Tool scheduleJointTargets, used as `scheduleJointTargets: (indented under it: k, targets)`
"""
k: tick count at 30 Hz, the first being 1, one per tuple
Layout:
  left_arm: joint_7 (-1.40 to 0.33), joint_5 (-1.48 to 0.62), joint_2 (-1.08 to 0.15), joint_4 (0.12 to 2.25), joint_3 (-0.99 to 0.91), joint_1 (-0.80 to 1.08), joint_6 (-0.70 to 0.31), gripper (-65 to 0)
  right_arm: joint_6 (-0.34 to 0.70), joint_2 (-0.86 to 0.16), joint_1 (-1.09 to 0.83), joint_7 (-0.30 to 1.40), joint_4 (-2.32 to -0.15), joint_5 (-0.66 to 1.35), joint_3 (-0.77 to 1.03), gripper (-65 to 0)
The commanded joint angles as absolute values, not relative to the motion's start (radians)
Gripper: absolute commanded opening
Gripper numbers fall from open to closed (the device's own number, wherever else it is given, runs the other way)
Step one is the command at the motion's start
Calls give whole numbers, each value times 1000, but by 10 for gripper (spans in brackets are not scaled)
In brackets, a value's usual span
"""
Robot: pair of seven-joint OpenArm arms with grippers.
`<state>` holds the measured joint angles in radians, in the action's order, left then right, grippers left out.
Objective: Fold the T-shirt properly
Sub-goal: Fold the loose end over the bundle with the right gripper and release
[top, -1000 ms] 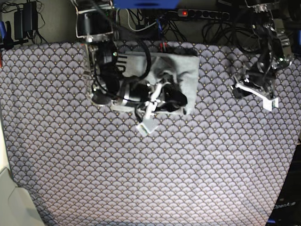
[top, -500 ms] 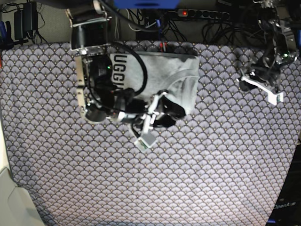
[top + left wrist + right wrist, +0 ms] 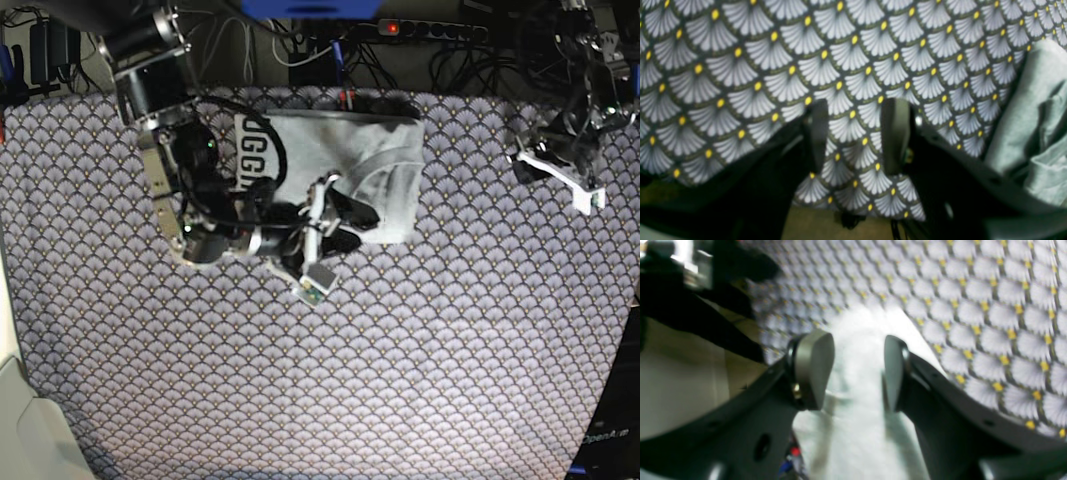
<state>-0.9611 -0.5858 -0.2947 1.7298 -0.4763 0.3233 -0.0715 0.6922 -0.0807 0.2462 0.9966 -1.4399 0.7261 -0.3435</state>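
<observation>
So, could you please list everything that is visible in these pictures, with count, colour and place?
T-shirt: one, light grey with black lettering, folded at the far middle of the table.
Tablecloth: one, purple-grey scallop pattern with yellow dots, covering the table.
Power strip: one, black with a red light, behind the table among dark cables.
Pale surface: one, off-white, at the near left corner of the base view.
Right gripper: one, dark with grey pads, jaws open above the T-shirt, nothing between them.
Left gripper: one, dark, jaws apart over bare tablecloth beside the T-shirt, holding nothing.
</observation>
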Motion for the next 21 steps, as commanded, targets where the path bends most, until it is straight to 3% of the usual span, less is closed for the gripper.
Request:
scheduleJointTargets:
  k: [1,21]
  targets:
    - [-943,-591,-306,1750,-498,328,-71,-399,698,-77,278,977,-1435,746,-343,-355]
    - [-935,-591,-308,1751,-512,341,-71,-399,698,-79,269,934,-1334,746,-344,-356]
